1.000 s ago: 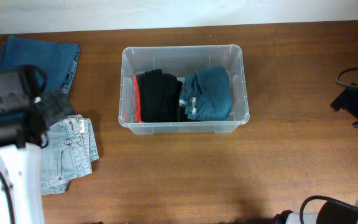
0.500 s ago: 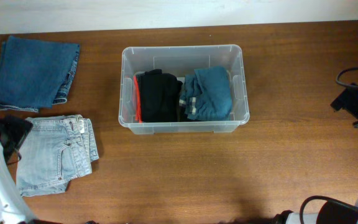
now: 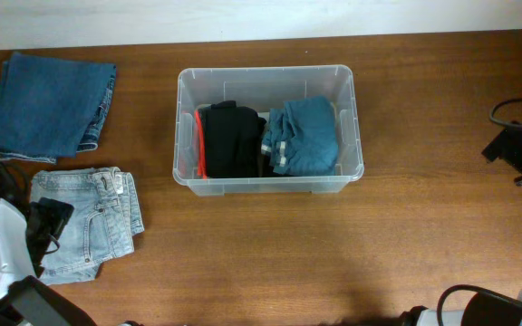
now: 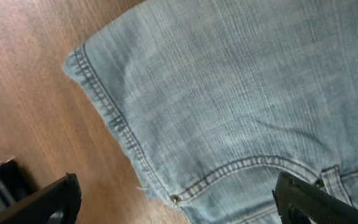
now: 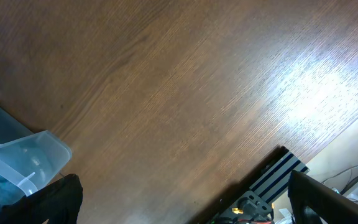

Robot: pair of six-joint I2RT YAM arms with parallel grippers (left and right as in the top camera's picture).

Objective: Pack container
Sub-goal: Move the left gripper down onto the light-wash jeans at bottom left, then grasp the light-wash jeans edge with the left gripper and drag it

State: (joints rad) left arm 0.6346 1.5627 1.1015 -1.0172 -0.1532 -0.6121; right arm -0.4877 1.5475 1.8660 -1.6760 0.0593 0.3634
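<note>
One container point(image 3: 183, 136); two garments inside: black garment point(image 3: 232, 141), teal garment point(image 3: 304, 136). Two folded jeans outside: dark jeans point(image 3: 51, 104), light jeans point(image 3: 105, 217).

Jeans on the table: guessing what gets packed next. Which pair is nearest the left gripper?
The light-blue pair; the left gripper hovers open over it. The dark-blue pair lies apart, beyond it.

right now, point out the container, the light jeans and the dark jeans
container point(image 3: 270, 185): overhead view, on its front wall
light jeans point(image 3: 102, 222): overhead view, middle of the folded denim
dark jeans point(image 3: 51, 104): overhead view, centre of the cloth

Clear glossy plastic container point(image 3: 269, 80), faded denim jeans point(image 4: 241, 93), wood-grain table point(image 5: 185, 99)
</note>
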